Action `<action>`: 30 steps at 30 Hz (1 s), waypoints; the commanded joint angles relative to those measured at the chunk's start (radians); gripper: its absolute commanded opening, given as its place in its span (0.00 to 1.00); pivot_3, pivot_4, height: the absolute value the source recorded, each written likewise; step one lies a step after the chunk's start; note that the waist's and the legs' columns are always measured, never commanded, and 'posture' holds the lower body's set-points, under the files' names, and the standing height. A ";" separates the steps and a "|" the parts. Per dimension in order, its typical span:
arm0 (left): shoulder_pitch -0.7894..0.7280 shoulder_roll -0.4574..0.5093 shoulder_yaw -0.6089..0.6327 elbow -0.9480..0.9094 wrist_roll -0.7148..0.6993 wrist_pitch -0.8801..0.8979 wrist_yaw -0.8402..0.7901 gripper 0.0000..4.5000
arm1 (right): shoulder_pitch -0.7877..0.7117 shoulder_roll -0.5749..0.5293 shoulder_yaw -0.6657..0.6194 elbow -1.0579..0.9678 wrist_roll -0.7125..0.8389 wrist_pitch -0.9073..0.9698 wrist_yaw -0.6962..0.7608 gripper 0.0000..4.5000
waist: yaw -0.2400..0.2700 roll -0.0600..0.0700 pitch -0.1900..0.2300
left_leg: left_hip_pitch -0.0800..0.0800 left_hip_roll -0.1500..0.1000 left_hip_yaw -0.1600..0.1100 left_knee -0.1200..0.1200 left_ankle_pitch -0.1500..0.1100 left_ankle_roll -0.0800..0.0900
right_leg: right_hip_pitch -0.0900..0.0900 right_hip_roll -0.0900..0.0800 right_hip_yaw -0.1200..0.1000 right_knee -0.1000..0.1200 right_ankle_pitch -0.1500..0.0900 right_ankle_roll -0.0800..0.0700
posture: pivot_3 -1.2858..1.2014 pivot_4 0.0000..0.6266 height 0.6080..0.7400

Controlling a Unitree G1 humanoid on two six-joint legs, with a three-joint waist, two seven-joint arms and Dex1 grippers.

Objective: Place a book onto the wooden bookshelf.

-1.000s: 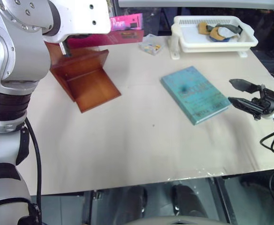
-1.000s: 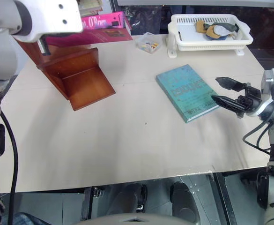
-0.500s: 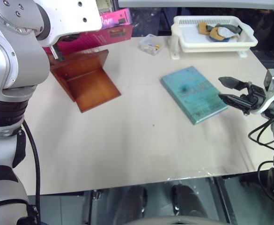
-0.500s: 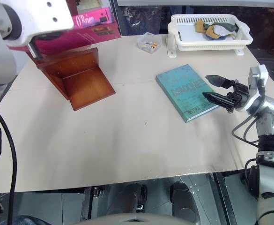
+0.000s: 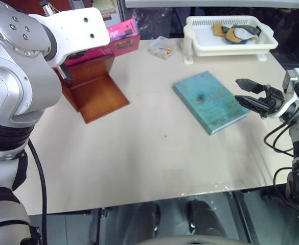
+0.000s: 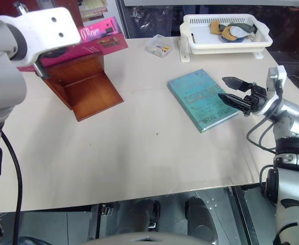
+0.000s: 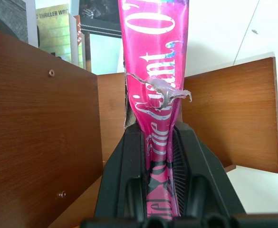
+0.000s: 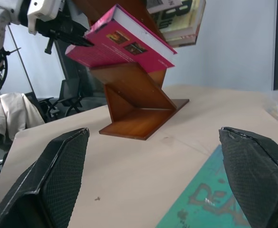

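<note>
From the head views, the left hand (image 6: 39,71) is clamped on the book (image 6: 95,38), which hangs tilted above the wooden bookshelf (image 6: 85,84) on the pale surface (image 6: 139,153). The right hand (image 6: 230,89) hovers spread and empty at the teal book (image 6: 200,99). A white tray (image 6: 226,43) sits behind.

In the left wrist view, black fingers (image 7: 129,166) pinch the pink cover against brown boards.

In the right wrist view, the two pads (image 8: 58,171) stand wide apart.

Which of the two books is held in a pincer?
The pink book: the left pincer is shut on it above the bookshelf. The teal book lies flat on the table, with the open right pincer beside it.
</note>
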 commanded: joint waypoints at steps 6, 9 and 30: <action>0.016 0.027 0.026 0.005 0.033 0.002 0.043 0.08 | -0.036 -0.081 0.061 -0.020 0.073 0.009 0.072 1.00 | -0.001 -0.001 0.001 | -0.001 0.000 0.001 0.000 0.000 0.000 | -0.002 0.000 0.001 0.002 0.000 0.000 | 0.52 0.24 1.00; 0.017 0.028 0.028 0.020 0.034 -0.007 0.059 0.08 | -0.038 -0.094 0.076 -0.038 0.109 0.027 0.072 1.00 | -0.002 -0.001 0.001 | -0.001 0.000 0.001 0.000 0.000 0.001 | -0.002 0.000 0.001 0.002 0.000 0.000 | 0.52 0.24 1.00; 0.044 0.056 0.040 0.045 0.018 -0.048 0.077 0.05 | -0.012 -0.102 0.100 -0.015 0.117 -0.023 0.072 1.00 | -0.006 -0.001 0.001 | -0.001 0.000 0.004 0.000 -0.002 0.003 | -0.005 0.000 0.004 0.006 0.000 0.000 | 0.52 0.24 1.00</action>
